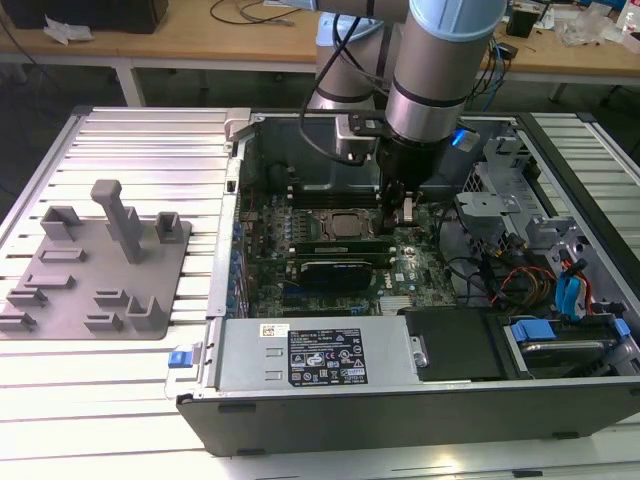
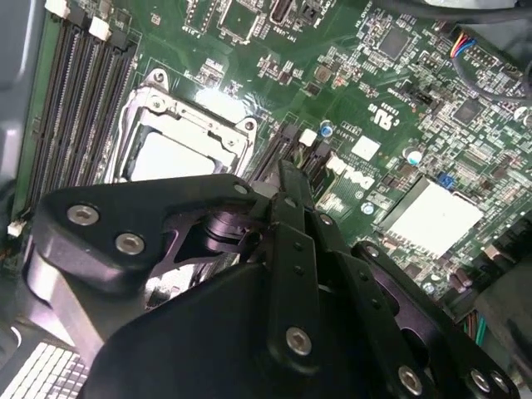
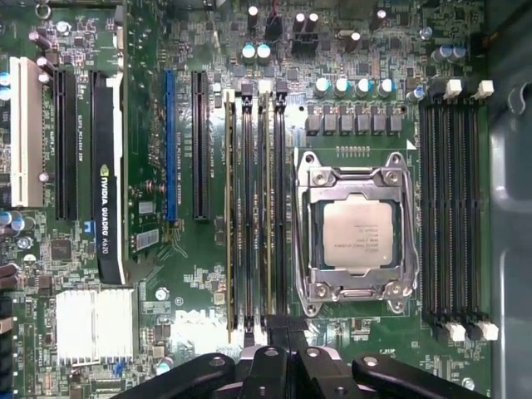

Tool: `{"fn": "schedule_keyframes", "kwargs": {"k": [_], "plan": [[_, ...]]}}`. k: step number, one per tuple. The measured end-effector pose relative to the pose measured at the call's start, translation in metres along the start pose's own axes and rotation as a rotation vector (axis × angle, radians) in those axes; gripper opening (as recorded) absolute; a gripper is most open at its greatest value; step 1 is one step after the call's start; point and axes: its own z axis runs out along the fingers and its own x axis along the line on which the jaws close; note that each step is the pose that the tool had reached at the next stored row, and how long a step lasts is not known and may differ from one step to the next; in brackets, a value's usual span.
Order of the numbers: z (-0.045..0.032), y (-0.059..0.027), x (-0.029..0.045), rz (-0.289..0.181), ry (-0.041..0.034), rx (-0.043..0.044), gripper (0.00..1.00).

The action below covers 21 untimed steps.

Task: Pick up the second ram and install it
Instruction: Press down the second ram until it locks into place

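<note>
Second ram [image 3: 265,208] seated, processor [image 3: 357,233] beside (expansion card [image 3: 106,174] near)

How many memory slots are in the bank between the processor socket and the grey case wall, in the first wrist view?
4. The memory slots run side by side, all empty: one next to the processor socket, two in the middle, one nearest the case wall.
</note>
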Motion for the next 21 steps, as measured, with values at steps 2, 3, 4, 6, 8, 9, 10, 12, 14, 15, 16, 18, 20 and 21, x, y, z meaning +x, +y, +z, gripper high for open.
{"fn": "schedule_keyframes", "kwargs": {"k": [2, 3, 4, 6, 8, 9, 10, 12, 14, 15, 16, 18, 20, 21], "plan": [[0.0058, -0.0001, 0.0002, 0.0, -0.0003, 0.0019, 0.08], [0.0059, -0.0001, 0.0002, 0.0, -0.0001, 0.0019, 0.08], [0.006, -0.0001, 0.0003, 0.0, 0.0001, 0.0019, 0.08], [0.0093, -0.0001, 0.0004, 0.0, -0.0014, 0.0019, 0.08], [0.0108, -0.0001, 0.0004, 0.0, -0.0022, 0.002, 0.08], [0.0122, -0.0002, 0.0005, 0.0, -0.0019, 0.0018, 0.08], [0.0123, -0.0002, 0.0005, 0.0, -0.0019, 0.0017, 0.08], [0.0128, -0.0002, 0.0004, 0.0, -0.0025, 0.002, 0.08], [0.0132, -0.0002, 0.0005, 0.0, -0.0025, 0.0018, 0.08], [0.014, -0.0002, 0.0005, 0.0, -0.0027, 0.002, 0.08], [0.014, -0.0002, 0.0005, 0.0, -0.0025, 0.0019, 0.08], [0.0141, -0.0002, 0.0006, 0.0, -0.0024, 0.0018, 0.08], [0.0146, -0.0002, 0.0006, 0.0, -0.0025, 0.0018, 0.08], [0.0147, -0.0002, 0.0006, 0.0, -0.0025, 0.0019, 0.08]]}}
